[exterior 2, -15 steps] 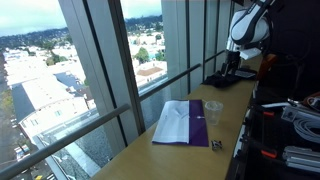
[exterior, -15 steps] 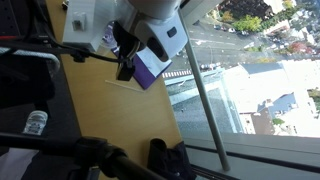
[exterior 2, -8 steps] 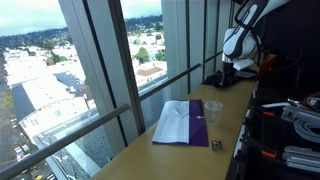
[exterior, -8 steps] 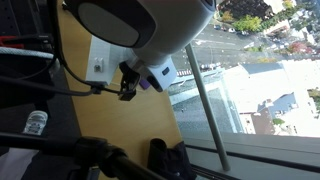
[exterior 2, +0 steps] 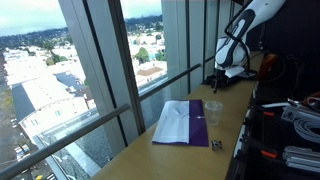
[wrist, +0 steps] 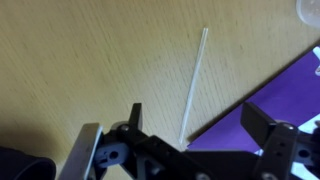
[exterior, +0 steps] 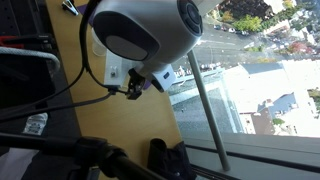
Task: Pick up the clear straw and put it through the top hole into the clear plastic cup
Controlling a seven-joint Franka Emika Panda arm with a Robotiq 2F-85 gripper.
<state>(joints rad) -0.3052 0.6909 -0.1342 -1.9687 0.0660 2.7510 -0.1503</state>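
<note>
- The tall glass window wall (exterior 2: 100, 70) runs along the whole room, and a city lies far below it.
- A long, light brown wooden counter (exterior 2: 175, 155) stands directly against the glass.
- The white robot arm (exterior 2: 240, 35) bends down over the far end of this counter. In an exterior view its round grey-and-white joint (exterior: 140, 30) fills the upper part and hides much of the scene.
- A flat sheet, purple with white (exterior 2: 180, 122), lies in the middle of the counter. In the wrist view its purple corner (wrist: 300, 95) comes in from the right.
- The small clear plastic cup (exterior 2: 212, 110) stands upright just beside the sheet, on the side away from the window. I cannot see its lid or the top hole at this size.
- The black gripper (wrist: 195, 128) hangs above the wood. Its jaws are wide apart and hold nothing.
- The thin, pale, translucent clear straw (wrist: 195, 80) lies flat on the bare wood, slightly slanted. Its near end is between the two fingers in the picture, just beside the edge of the purple sheet, and no finger touches it.
</note>
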